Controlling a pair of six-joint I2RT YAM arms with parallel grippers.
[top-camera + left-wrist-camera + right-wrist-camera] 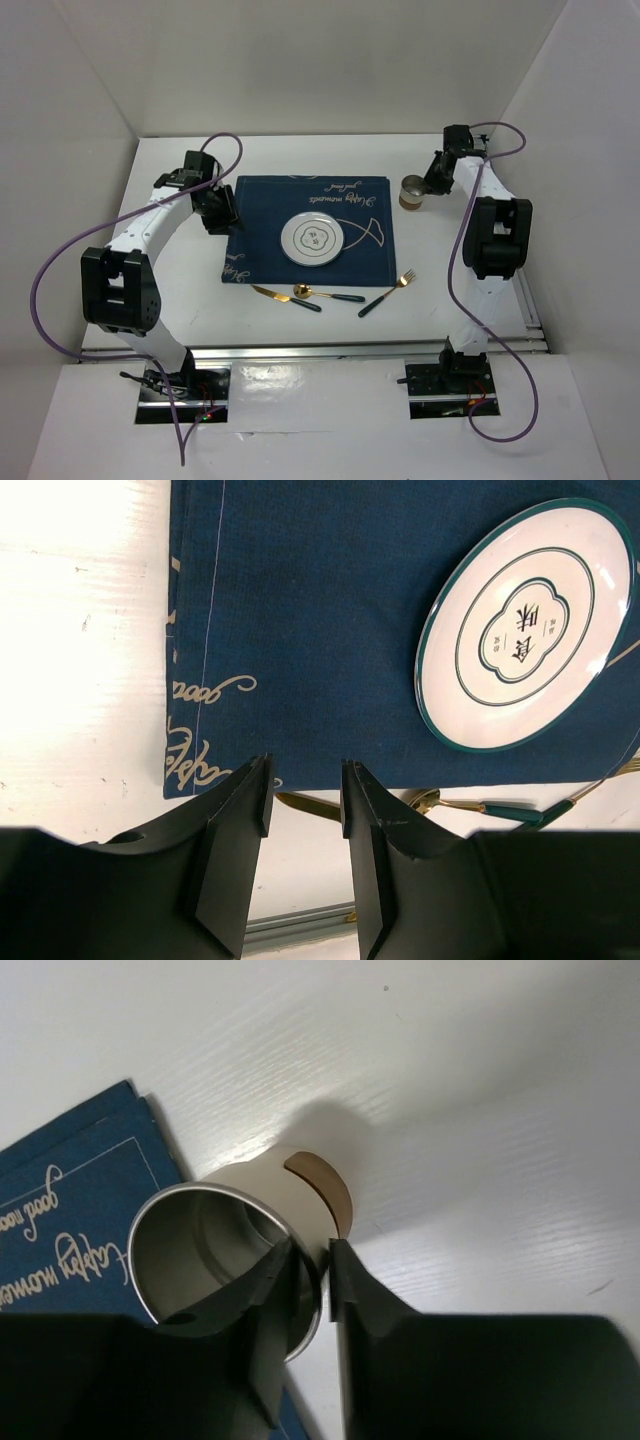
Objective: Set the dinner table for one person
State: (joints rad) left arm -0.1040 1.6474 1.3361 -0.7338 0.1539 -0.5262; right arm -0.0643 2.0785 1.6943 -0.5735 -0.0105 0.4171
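Note:
The white dinner table (180, 290) carries a navy placemat (270, 215) with a white, green-rimmed plate (318, 240) on it. A gold knife (268, 292), a gold spoon (312, 293) and a gold fork (390, 291) lie in front of the mat. My left gripper (222, 215) is open and empty, above the mat's left edge (300, 630), with the plate (525, 620) to its right. My right gripper (432, 185) is shut on the wall of a metal cup (411, 193), which stands on the table beside the mat's far right corner. One finger is inside the cup (290, 1190) and one is outside.
An aluminium rail (350, 350) runs along the table's near edge, with another at the right edge (530, 310). White walls enclose the left, back and right sides. The knife blade (310, 805) and the spoon bowl (430, 800) lie just beyond my left fingers.

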